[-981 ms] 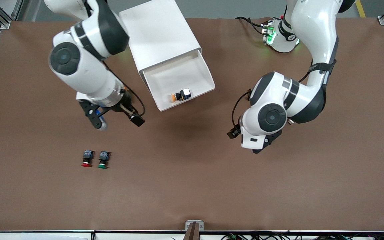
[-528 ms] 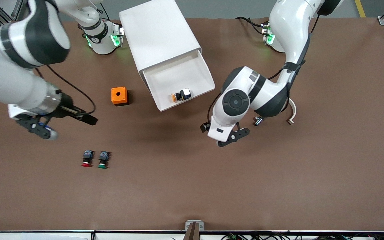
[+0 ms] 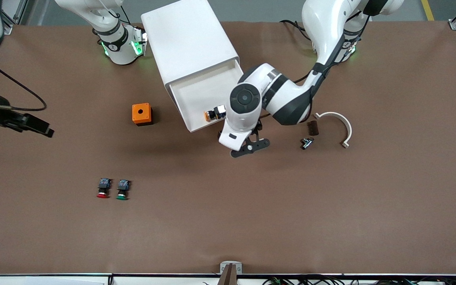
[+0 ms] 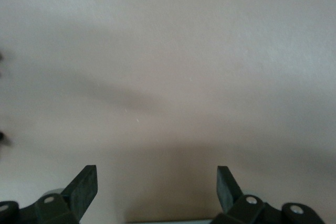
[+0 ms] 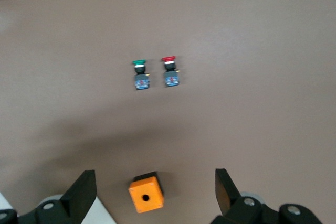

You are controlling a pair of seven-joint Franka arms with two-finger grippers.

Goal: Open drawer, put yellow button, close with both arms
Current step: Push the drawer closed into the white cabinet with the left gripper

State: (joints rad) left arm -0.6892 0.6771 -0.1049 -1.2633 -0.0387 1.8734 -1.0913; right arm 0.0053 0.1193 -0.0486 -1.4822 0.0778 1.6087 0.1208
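The white cabinet (image 3: 190, 43) has its uppermost drawer (image 3: 202, 93) pulled out. The yellow button (image 3: 215, 113) lies on its side in the drawer, near the front rim. My left gripper (image 3: 250, 145) hangs over the table just in front of the drawer, at its corner toward the left arm's end. Its wrist view shows it open and empty (image 4: 156, 182) over bare table. My right gripper (image 5: 155, 187) is open and empty, high over the right arm's end of the table. The arm behind it is mostly cut off at the edge of the front view.
An orange cube with a hole (image 3: 141, 114) stands beside the cabinet and also shows in the right wrist view (image 5: 146, 198). A red-capped button (image 3: 102, 188) and a green-capped button (image 3: 122, 189) lie nearer the camera. A white curved bracket (image 3: 337, 124), a brown piece (image 3: 312, 127) and a metal part (image 3: 306, 142) lie toward the left arm's end.
My left arm has swung in from its end of the table to the drawer's front. My right arm has swung out to its end, uncovering the orange cube. The button has not moved.
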